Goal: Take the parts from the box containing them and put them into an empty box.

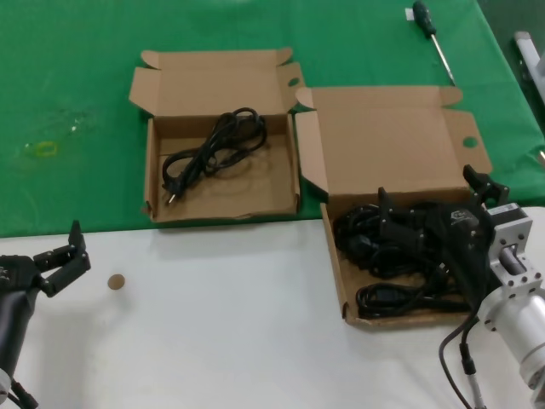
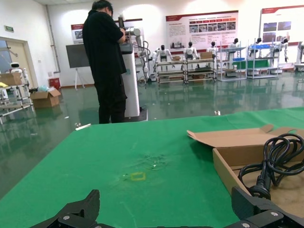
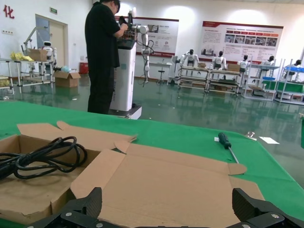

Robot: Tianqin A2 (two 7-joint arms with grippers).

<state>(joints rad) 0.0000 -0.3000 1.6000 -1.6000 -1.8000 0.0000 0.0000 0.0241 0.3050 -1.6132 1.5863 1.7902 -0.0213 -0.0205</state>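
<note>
The larger box, with a tall lid, sits at the right and holds a pile of black cables. My right gripper hovers over that pile, open and empty; in the right wrist view it faces the lid. The smaller box, with a short lid, sits left of it and holds one black cable; that cable also shows in the left wrist view and the right wrist view. My left gripper is open over the white table at the lower left.
A screwdriver lies on the green cloth at the back right. A small brown disc lies on the white table. A yellow mark is on the cloth at the left.
</note>
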